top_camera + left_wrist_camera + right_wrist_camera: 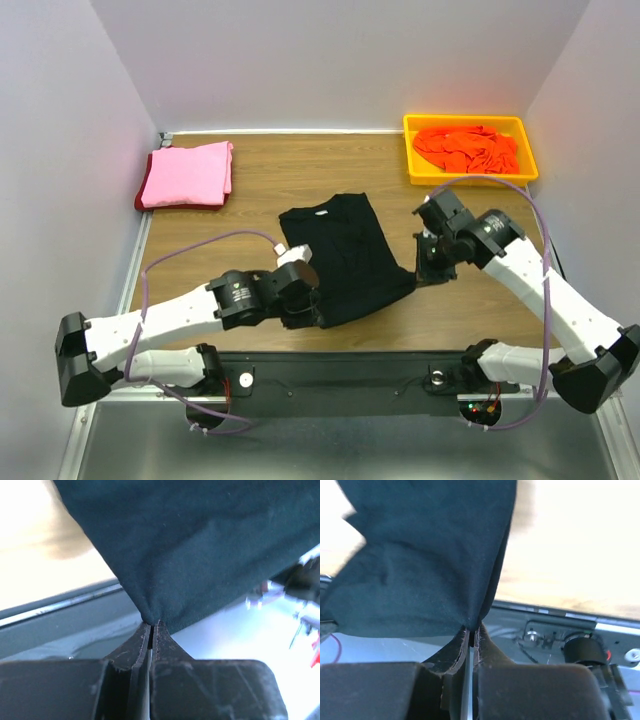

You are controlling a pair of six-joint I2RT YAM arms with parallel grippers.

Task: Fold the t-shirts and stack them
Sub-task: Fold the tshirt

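The black t-shirt [345, 255] is held up at its hem end, with only its collar end lying on the table [260, 175], about midway between the left and right edges and closer to the near edge. Its long axis runs from the near edge toward the far edge, leaning a little to the left at the collar end.

The left gripper [151, 626] is closed on the shirt's near-left hem corner, with the cloth pinched between its fingertips. The right gripper [471, 629] is likewise clamped on the near-right hem corner. Each arm therefore holds the corner on its own side, and the whole body of the shirt lies beyond both grippers, toward the far edge. The collar is the farthest part.

Judging from this, the coming move is a fold along that long axis. The hem would be carried away from the near edge and over toward the collar, with both corners travelling level so the edge lands square.

A pink t-shirt [188, 173] sits folded on a dark red t-shirt [180, 206] at the far left corner. The bright orange t-shirt [465, 148] is bunched in the yellow tray [465, 119] at the far right corner.
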